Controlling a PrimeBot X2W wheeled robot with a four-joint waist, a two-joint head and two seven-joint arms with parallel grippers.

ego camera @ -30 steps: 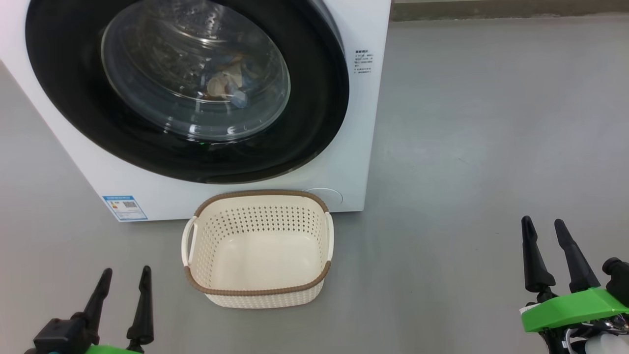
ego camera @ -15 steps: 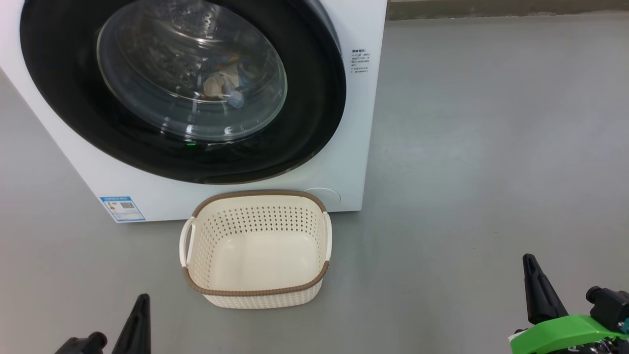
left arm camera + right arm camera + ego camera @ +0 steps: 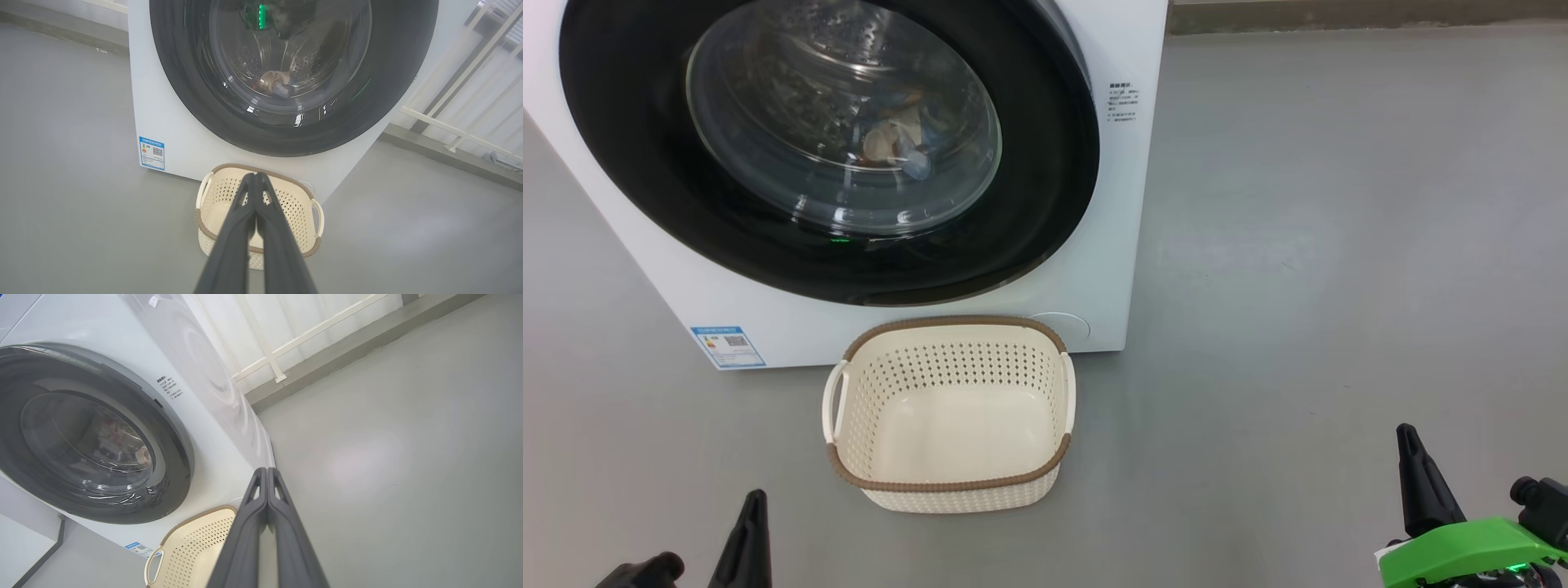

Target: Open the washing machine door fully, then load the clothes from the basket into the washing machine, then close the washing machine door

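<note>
Left claw (image 3: 255, 176) is pinched tight shut with nothing in it, low on the left. Past it, the big round black washing machine door (image 3: 645, 163) is closed on the white washing machine (image 3: 1103, 269). Clothes (image 3: 894, 147) lie inside, behind the glass. The cream basket (image 3: 947, 321) sits on the grey floor (image 3: 1339, 245) just in front. Right claw (image 3: 267, 470) is pinched shut too, holding nothing.

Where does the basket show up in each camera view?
Head view: basket lower centre, before the washing machine.
Left wrist view: basket lower centre, partly behind the left gripper.
Right wrist view: basket at bottom edge, left of centre.
Shared landmark: blue label sticker, left of basket.
</note>
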